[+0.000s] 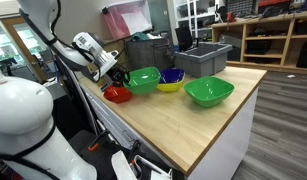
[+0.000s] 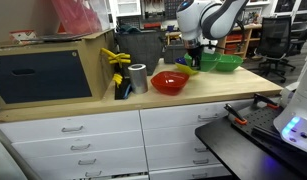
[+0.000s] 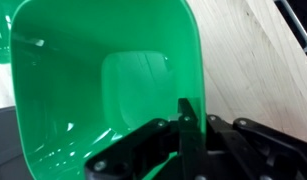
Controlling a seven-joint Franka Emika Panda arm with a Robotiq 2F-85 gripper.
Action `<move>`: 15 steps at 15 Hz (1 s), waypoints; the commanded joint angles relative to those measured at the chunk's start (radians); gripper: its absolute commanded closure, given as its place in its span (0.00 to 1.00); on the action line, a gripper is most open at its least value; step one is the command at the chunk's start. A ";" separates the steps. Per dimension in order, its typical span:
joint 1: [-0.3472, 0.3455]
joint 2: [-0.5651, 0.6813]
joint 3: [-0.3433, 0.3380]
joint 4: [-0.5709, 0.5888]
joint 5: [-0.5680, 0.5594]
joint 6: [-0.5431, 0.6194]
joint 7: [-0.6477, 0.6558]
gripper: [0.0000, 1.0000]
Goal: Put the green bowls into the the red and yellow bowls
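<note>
Green bowl (image 3: 103, 90) rim pinched by gripper (image 3: 186, 122), arm bent low over table (image 1: 193, 130), beside red bowl (image 1: 117, 94)

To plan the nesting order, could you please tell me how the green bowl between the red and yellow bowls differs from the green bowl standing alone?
The middle green bowl sits between the red bowl and yellow bowl; the lone green bowl stands apart. The gripper is at the middle green bowl's rim; the lone green bowl is untouched. Both are bright green and empty.
</note>
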 commanded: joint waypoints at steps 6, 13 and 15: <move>0.046 0.083 0.050 0.162 0.144 0.057 -0.149 0.99; 0.087 0.145 0.064 0.215 0.213 0.078 -0.222 0.99; 0.096 0.133 0.068 0.215 0.215 0.073 -0.242 0.99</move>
